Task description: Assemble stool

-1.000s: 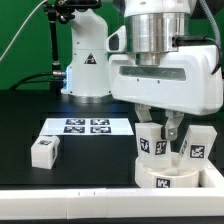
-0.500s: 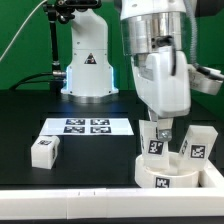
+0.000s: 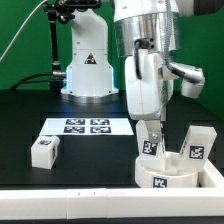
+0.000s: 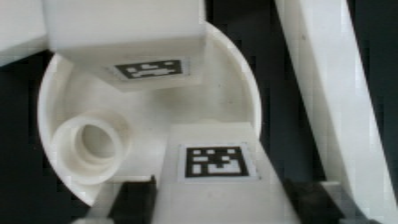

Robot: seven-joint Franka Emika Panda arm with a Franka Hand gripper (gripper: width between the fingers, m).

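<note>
The round white stool seat rests on the black table at the exterior view's right. Two tagged legs stand upright in it. My gripper is shut on the top of the nearer-left leg. The other leg stands free beside it. In the wrist view the held leg fills the gap between my gripper's dark fingers. Beyond it are the seat's rim, an empty socket and the second leg. A third leg lies loose at the exterior view's left.
The marker board lies flat behind the loose leg. A long white border rail runs along the near table edge and passes close beside the seat in the wrist view, rail. The robot's white base stands at the back.
The hand has turned about its upright axis, from broadside to nearly edge-on in the exterior view, with the gripped leg turning in the seat. The seat and loose leg stayed put.
</note>
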